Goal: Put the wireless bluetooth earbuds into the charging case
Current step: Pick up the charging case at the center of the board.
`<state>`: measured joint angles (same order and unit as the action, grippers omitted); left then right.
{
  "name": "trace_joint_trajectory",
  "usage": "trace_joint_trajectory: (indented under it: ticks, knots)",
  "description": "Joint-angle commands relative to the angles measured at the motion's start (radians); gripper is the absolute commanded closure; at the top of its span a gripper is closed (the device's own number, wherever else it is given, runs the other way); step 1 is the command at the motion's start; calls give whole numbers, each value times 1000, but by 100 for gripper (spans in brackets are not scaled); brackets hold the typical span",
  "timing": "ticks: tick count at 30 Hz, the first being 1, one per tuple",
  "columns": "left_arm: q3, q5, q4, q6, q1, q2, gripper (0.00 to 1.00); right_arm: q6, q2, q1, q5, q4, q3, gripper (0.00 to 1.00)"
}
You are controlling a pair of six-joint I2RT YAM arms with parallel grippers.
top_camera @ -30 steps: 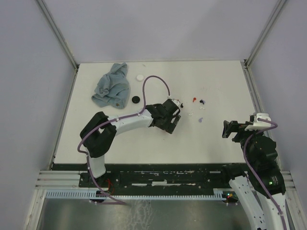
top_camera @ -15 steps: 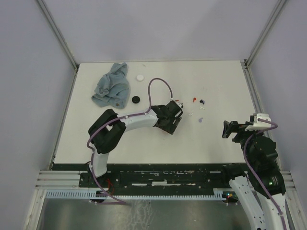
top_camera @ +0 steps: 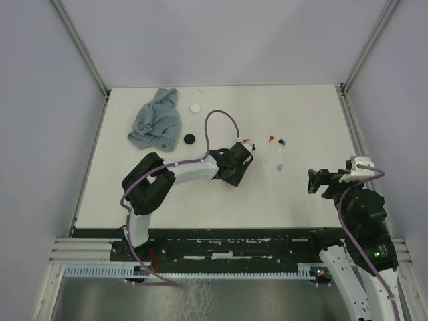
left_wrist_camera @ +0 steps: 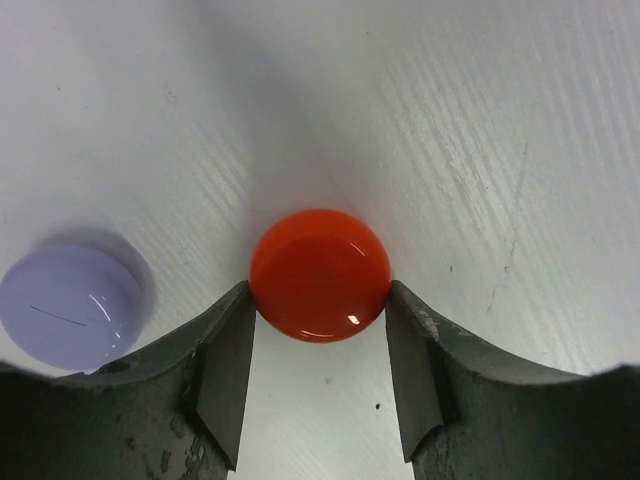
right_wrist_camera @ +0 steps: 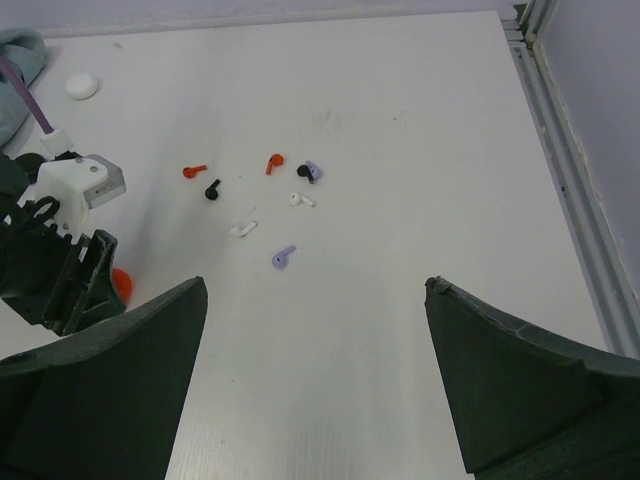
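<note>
The earbuds lie loose on the white table: red ones [right_wrist_camera: 194,171] [right_wrist_camera: 274,163], a black one [right_wrist_camera: 212,189], a black-and-lavender one [right_wrist_camera: 310,172], white ones [right_wrist_camera: 300,199] [right_wrist_camera: 242,229] and a lavender one [right_wrist_camera: 284,257]. From above they show as specks around the red one [top_camera: 271,139]. My left gripper [left_wrist_camera: 320,340] is down at the table, its fingertips touching both sides of a round red case [left_wrist_camera: 320,275]. A round lavender case [left_wrist_camera: 68,305] lies just to its left. My right gripper [right_wrist_camera: 315,300] is open and empty, above the table near the right side [top_camera: 314,180].
A crumpled blue cloth [top_camera: 157,120] lies at the back left. A white disc [top_camera: 194,108] and a black disc [top_camera: 189,139] lie next to it. The table's metal rail [right_wrist_camera: 575,190] runs along the right edge.
My left arm's elbow has swung right and forward, and its gripper has shifted slightly at the red case. My right gripper has edged a little to the left.
</note>
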<state>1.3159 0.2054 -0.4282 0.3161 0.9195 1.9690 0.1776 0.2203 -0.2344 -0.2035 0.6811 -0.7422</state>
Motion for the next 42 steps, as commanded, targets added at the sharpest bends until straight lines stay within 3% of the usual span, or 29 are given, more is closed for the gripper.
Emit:
trace_joint_trajectory:
  ticks: [1,7,14,24,33,42]
  knots:
    - [-74,20,99,-7,-2,-83,47,14,63,1,70,-29,-43,1]
    - [-189,47,213,-35,-2,-218,50,19,182,0,104,18,-122,1]
    - [-350,42,415,-93,-3,-401,51,38,380,0,251,84,-233,1]
    - [-570,-47,703,-191,-1,-610,51,124,566,-2,502,-5,-264,4]
    - [-692,-177,959,-321,-2,-702,52,285,725,-87,583,-100,-287,12]
    - [-715,-266,1019,-413,1,-729,53,371,843,-196,603,-185,-333,16]
